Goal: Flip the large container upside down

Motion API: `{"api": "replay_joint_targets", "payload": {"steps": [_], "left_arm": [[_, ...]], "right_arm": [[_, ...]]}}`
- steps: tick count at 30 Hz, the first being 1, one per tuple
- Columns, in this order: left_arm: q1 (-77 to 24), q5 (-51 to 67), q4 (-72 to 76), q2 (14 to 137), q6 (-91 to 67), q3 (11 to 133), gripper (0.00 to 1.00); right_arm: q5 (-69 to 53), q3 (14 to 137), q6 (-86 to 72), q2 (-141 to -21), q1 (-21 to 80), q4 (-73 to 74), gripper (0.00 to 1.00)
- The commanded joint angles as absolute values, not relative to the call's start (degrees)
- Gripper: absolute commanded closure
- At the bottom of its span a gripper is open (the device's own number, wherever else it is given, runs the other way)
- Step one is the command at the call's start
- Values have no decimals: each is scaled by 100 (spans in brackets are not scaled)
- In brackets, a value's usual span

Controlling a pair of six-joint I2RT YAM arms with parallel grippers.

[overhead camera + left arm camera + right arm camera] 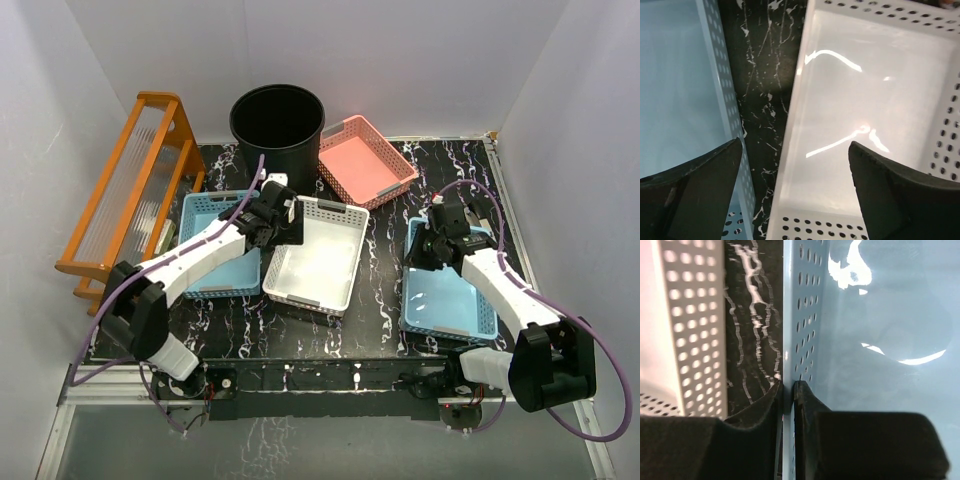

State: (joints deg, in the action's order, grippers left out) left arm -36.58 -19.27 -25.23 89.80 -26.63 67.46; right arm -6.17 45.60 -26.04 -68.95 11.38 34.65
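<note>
The large container (277, 125), a tall round black bin, stands upright with its mouth up at the back of the table, and neither gripper touches it. It is out of view in both wrist views. My left gripper (284, 220) hangs in front of it, open (795, 167). One finger (695, 192) is over the left blue basket (675, 100), the other over the white basket (865, 100), and nothing is held. My right gripper (420, 252) is shut (788, 390) on the left wall of the right blue basket (880, 315).
A pink basket (362, 160) lies right of the bin. An orange rack (130, 190) stands along the left edge. The white basket (318, 265) sits mid-table between the left blue basket (215, 255) and the right blue basket (450, 295). White walls enclose the black marbled table (385, 290).
</note>
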Motion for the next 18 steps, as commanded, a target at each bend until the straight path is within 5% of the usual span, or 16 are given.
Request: {"api": "replay_joint_targets", "payload": {"steps": [1, 18], "left_arm": [[-3836, -1616, -2118, 8317, -2463, 6689, 11], [-3935, -1321, -1584, 7929, -1825, 6732, 2]], "right_arm": [[-1571, 5088, -2723, -6702, 1140, 3040, 100], [-3614, 5224, -4905, -5996, 1072, 1321, 100]]}}
